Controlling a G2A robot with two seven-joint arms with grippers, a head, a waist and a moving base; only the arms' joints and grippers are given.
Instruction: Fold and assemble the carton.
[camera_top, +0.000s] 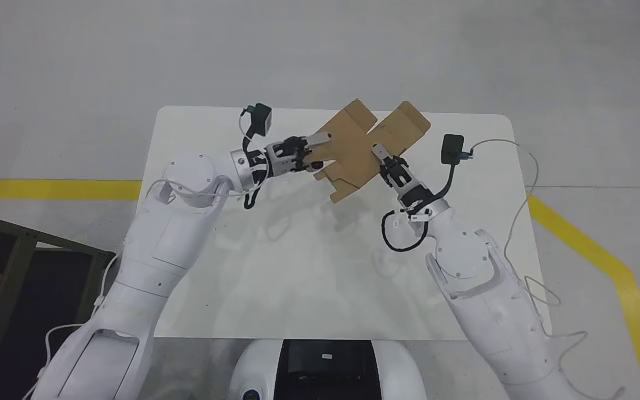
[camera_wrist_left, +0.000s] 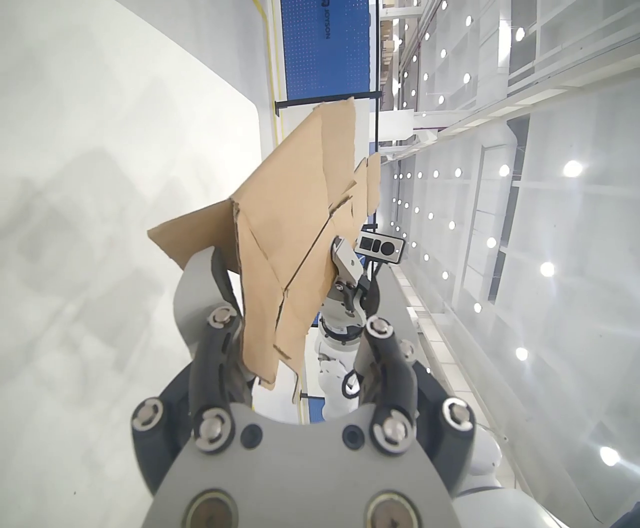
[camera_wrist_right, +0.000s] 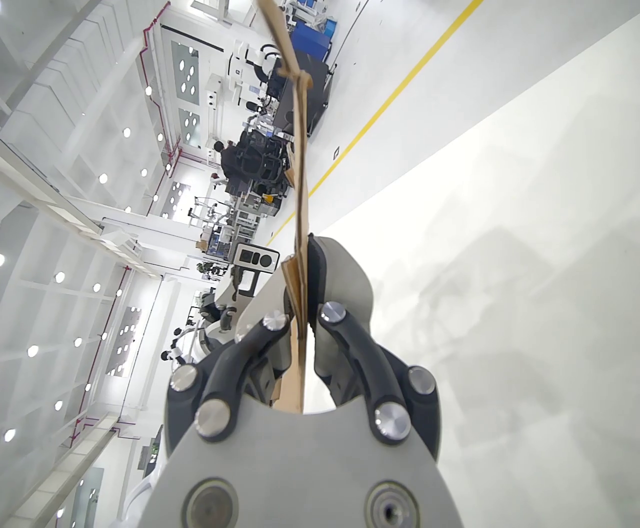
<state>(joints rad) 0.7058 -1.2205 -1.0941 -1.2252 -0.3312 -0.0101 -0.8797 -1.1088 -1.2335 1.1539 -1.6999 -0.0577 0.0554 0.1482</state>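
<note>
The carton (camera_top: 362, 142) is a flat, creased sheet of brown cardboard held in the air over the far part of the white table (camera_top: 300, 270). My right gripper (camera_top: 386, 165) is shut on its nearer edge; in the right wrist view the carton (camera_wrist_right: 300, 175) runs edge-on between the pressed fingers of that gripper (camera_wrist_right: 302, 280). My left gripper (camera_top: 312, 155) sits at the sheet's left side. In the left wrist view a corner flap of the carton (camera_wrist_left: 295, 200) hangs between the spread fingers of the left gripper (camera_wrist_left: 292, 280), resting against one finger (camera_wrist_left: 212, 272). Behind the sheet the right gripper (camera_wrist_left: 350, 280) shows.
Bare tabletop (camera_top: 300, 290) stretches in front of both arms. A cable (camera_top: 525, 160) trails over the table's right side. A yellow floor line (camera_top: 60, 188) runs beside the table, and a dark crate (camera_top: 30, 270) stands on the floor at the near left.
</note>
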